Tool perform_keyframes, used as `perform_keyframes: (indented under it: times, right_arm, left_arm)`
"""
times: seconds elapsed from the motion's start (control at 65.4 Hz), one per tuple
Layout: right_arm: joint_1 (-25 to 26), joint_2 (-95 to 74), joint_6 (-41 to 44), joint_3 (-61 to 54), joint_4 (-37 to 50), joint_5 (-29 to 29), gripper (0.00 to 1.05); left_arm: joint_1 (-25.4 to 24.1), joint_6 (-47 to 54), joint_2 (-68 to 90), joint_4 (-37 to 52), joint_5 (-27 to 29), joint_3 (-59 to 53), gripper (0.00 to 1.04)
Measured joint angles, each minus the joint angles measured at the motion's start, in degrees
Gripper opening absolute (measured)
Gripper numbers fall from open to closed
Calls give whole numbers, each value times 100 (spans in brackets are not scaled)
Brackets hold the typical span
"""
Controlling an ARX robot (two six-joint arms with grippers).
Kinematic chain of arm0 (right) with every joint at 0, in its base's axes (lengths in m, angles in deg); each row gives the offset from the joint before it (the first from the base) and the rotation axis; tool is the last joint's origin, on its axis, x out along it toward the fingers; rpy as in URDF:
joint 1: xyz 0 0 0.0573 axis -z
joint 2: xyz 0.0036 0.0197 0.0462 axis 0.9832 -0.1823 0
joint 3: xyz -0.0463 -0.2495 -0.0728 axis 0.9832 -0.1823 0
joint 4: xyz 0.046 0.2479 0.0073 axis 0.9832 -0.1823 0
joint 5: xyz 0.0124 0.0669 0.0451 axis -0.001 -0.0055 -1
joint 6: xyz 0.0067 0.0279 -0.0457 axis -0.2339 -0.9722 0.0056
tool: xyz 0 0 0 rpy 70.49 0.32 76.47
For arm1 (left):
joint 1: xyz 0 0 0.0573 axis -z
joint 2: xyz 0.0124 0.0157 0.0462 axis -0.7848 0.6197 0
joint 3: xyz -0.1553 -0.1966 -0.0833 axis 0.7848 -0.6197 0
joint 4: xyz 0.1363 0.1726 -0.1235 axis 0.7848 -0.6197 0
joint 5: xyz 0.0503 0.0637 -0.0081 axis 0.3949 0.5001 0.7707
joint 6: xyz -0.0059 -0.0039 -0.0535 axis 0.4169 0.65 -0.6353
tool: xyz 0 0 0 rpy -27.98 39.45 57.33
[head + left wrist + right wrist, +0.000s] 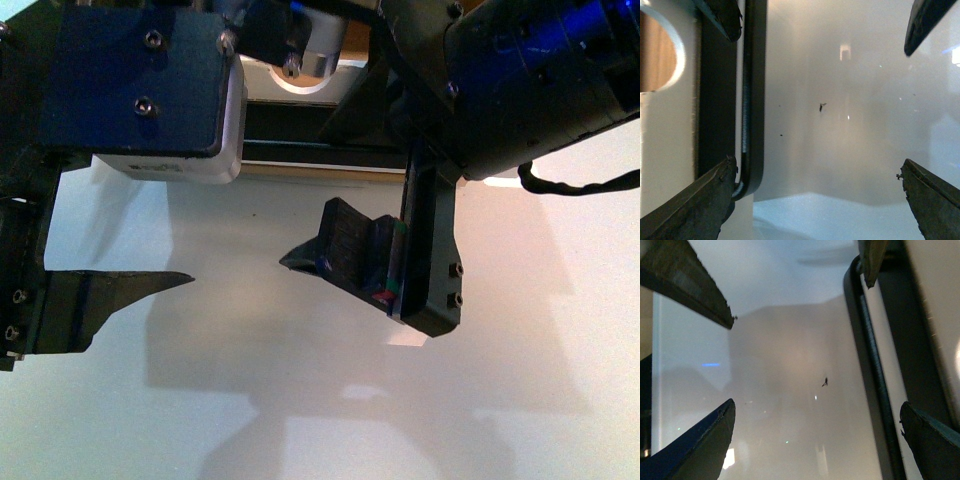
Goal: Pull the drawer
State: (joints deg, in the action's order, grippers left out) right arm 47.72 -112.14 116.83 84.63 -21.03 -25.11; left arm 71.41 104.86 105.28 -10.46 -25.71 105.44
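Note:
The drawer's white front (300, 400) shows only at the top of the front view. Its long black bar handle (300, 135) runs across the top, below the semicircular notch (305, 75). Both grippers are open, pointed at the white tabletop beside the handle. In the left wrist view, the handle (754, 100) runs just inside one finger (695, 205) of my left gripper (817, 200), and the notch (657, 50) shows wood behind it. In the right wrist view, the handle (875, 380) lies just inside one finger (935, 447) of my right gripper (815, 440). Nothing is held.
My left gripper (150, 283) and right gripper (385, 275) hang close to the camera, and the arm bodies (140, 80) hide much of the drawer's top edge. The shiny tabletop mirrors the fingers. A small dark speck (821, 106) marks it.

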Motion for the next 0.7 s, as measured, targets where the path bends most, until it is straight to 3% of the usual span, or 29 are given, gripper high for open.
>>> perform_keyframes:
  times: [0.26, 0.382, 0.535, 0.703]
  right_arm:
    - [293, 723, -647, -400, 717, 13, 96]
    - [514, 1290, -925, -769, 1128, 181, 96]
    - [1012, 2321, -1694, -1692, 2347, 876, 96]
    - [1711, 3679, -2594, -2745, 2997, 1919, 96]
  left_arm:
    - [28, -1115, -603, 1399, -339, -269, 97]
    - [24, -1875, -1067, 2041, -57, -457, 97]
    - [-280, -3189, -1912, 3049, 704, -1191, 97]
    - [-909, -4387, -3442, 3012, 1228, -2181, 97]
